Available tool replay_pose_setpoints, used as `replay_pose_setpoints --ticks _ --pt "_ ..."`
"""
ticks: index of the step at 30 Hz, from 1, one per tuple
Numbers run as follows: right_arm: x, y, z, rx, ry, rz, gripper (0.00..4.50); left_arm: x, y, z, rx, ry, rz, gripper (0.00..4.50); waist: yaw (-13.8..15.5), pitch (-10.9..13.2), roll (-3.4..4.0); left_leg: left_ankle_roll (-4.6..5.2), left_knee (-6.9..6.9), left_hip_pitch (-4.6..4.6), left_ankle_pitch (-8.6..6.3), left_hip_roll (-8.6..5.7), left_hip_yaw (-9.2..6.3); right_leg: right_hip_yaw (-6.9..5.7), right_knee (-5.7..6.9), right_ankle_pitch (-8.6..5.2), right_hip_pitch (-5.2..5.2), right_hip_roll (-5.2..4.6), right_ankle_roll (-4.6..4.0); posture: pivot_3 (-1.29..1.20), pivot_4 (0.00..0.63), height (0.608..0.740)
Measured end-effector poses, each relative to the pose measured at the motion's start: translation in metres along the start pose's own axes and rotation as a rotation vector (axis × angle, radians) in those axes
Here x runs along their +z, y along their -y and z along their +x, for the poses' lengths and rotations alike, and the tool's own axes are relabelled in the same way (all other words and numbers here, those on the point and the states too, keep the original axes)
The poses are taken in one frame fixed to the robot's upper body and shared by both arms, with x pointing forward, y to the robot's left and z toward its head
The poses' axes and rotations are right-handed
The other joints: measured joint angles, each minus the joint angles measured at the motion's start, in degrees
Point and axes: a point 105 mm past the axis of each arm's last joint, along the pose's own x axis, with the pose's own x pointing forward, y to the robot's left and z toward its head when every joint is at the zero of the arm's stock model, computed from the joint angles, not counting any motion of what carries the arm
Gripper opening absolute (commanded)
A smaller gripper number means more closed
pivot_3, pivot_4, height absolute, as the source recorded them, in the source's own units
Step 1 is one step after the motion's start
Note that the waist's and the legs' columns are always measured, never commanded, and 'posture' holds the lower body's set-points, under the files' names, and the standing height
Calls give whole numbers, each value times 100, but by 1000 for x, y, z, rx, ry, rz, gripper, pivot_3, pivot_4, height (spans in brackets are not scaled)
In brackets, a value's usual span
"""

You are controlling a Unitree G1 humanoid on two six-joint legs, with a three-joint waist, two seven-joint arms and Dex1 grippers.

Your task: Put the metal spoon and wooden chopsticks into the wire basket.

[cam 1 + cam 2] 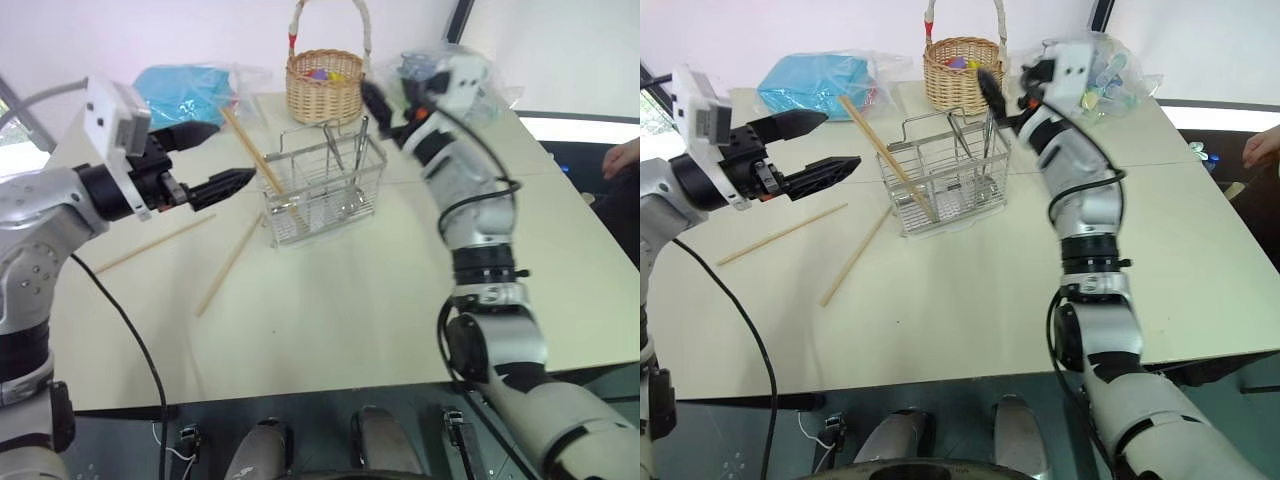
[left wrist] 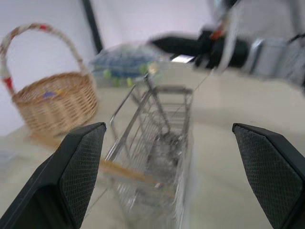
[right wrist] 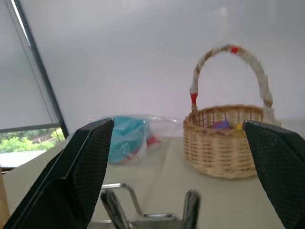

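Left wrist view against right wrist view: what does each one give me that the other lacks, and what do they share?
Left wrist view: the wire basket down its full depth, a wooden chopstick leaning inside it, the right arm beyond, and a clear plastic bag.
Right wrist view: a blue packet and a window with greenery; of the wire basket, just its top wires.
Shared: the wicker basket, the table, and the wire basket.
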Motion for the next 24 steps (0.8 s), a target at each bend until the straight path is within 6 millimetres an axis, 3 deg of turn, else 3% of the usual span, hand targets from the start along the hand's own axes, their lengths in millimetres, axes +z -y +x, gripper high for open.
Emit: replay_pose_setpoints --ticks 3,6,10,13,15,19,24 --pt "38 -8 -10 147 17 -60 4434 -16 -14 -10 67 -95 10 4500 2 0 0 0 -4 0 0 2 0 0 -1 0 -2 0 0 0 150 740" --pt "56 -25 -33 328 -37 -143 4434 -29 -29 -20 134 -193 22 4500 18 -1 -2 2 -11 -1 -1 2 -4 0 -3 0 1 0 0 0 150 740" --pt "32 -46 -71 513 -189 -131 4434 -42 -38 -26 168 -275 -4 4500 72 -2 -4 11 -6 -4 -6 -1 -2 0 -7 0 10 -5 0 0 150 740" --pt "-5 -62 -122 647 -377 -65 4434 -62 -47 -39 172 -354 -35 4500 162 -2 -4 15 -8 -5 -9 -4 0 0 -7 0 8 -9 0 0 150 740" --pt "-22 -67 -144 678 -459 -2 4434 -75 -55 -51 172 -384 -58 4500 174 1 -1 15 -5 -9 -9 -6 8 -1 -9 0 5 -12 0 0 150 740" --pt "-24 -79 -155 705 -473 -4 4434 -83 -60 -65 80 -368 -88 4500 165 -1 -6 14 1 0 -8 0 14 -4 -13 0 9 -14 0 0 150 740" --pt "-32 -73 -156 624 -488 15 4434 -110 -74 -84 60 -416 -141 4500 199 -1 -8 15 3 -3 -8 -4 14 -7 -10 0 8 -13 1 0 150 740"
